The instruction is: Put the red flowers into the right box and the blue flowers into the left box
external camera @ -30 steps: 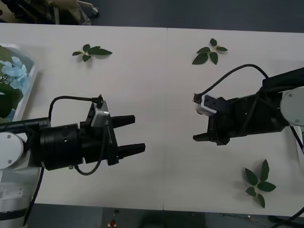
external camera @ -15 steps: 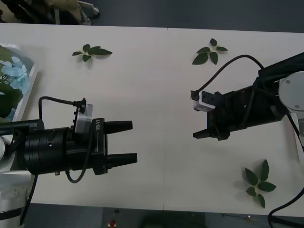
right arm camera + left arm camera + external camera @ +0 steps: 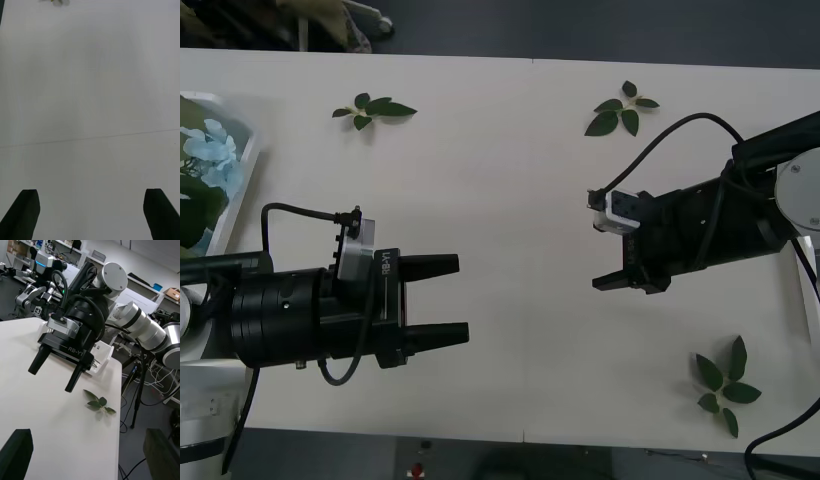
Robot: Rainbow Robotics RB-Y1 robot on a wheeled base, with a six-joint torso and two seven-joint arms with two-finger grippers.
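Left gripper (image 3: 438, 298) has pulled back toward the robot's side of the table (image 3: 510, 200) and rolled level over the last second, now static; right gripper (image 3: 610, 281) has nudged slightly back toward its own side. Both hover well above bare tabletop, fingers spread and carrying nothing; the right wrist view confirms its two black fingers (image 3: 23, 210) parted with only table between. They face each other across the middle, well apart, which reads as a retreat or parking pose, not an approach. Blue flowers (image 3: 208, 150) sit in the left box (image 3: 242, 165) at the far-left edge, big dark leaves beside them. No red roses on the table in the front view; the right box (image 3: 105, 359) shows as a white rim behind the right arm, contents hidden, so I can't confirm the reds are in it. What's left out is just leaf sprigs (image 3: 372, 108), not task items. Judgement: sorting looks finished or close.
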